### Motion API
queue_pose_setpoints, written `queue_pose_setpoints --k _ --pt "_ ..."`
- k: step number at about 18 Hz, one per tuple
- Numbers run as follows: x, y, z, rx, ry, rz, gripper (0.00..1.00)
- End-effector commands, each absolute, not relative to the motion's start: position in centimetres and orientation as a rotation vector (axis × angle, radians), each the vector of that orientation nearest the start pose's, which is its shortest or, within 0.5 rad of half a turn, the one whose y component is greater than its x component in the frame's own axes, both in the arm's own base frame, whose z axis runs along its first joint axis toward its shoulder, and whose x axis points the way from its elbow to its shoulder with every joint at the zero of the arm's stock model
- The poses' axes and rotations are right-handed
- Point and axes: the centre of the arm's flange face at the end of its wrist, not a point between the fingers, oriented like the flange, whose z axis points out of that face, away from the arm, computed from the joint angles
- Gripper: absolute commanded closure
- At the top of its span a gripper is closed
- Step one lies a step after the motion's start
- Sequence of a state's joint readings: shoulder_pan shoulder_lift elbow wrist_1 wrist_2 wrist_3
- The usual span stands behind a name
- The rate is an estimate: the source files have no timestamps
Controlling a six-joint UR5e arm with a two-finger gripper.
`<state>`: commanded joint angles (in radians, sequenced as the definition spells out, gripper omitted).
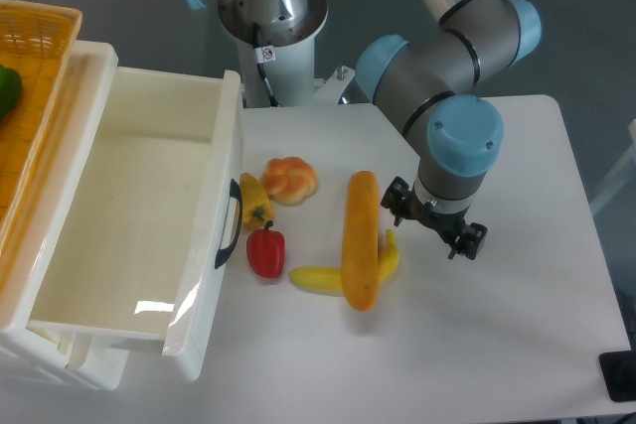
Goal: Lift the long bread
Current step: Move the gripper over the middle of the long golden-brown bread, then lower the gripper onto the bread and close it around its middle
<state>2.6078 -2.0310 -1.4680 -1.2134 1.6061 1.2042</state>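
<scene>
The gripper hovered beside the long bread mid-tabletop, approach seemingly underway. Its jaws were apart. Next it likely needed centring over the loaf.

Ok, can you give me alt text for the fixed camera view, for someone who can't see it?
The long bread lies on the white table, crossing over a yellow banana, with the robot's pincer hovering just right of it. A red pepper, yellow pepper and knotted bun sit left, beside an open white drawer.
</scene>
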Motion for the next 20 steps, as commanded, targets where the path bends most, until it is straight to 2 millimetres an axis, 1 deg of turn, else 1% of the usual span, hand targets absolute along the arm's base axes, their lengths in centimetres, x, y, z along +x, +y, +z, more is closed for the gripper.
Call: queue_pose_setpoints --k 3,5,10,12,14,18,20 --pt "-49.8 44.6 30.7 -3.161 0.250 0.023 0.00" --pt "-49.4 44.9 30.4 -3.157 0.209 0.021 0.00" --pt "-48.3 45.2 28.5 -3.124 -0.055 0.011 0.00" --pt "-47.7 45.1 27.7 -3.102 -0.079 -0.047 0.00" --pt "-47.2 44.9 27.4 -3.100 -0.086 -0.066 0.00" --pt "-47.1 45.2 26.7 -3.078 -0.108 -0.108 0.00" --pt "-47.2 45.5 25.9 -3.065 -0.177 -0.138 0.00"
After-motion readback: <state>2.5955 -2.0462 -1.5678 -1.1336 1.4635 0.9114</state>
